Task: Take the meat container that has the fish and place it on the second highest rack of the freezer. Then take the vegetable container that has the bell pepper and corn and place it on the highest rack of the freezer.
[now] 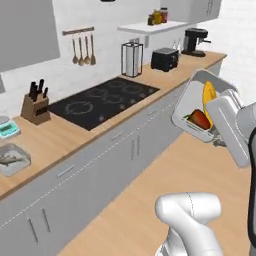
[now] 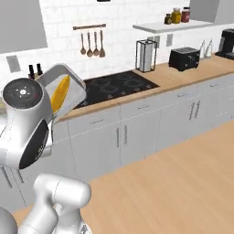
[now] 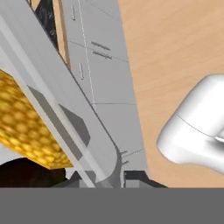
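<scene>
Your claw [image 3: 111,177] pinches the vegetable container's [image 1: 186,107] rim; its steep tilt may spill the corn [image 1: 209,93] and bell pepper [image 1: 199,118].

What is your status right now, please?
Gripper shut on vegetable container, held tilted in the air. Corn, bell pepper inside. Fish on counter.

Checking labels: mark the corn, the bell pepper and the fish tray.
corn [image 1: 209,93], left base view, cob's upper half.
bell pepper [image 1: 200,118], left base view, red side.
fish tray [image 1: 13,159], left base view, tray's middle.
</scene>
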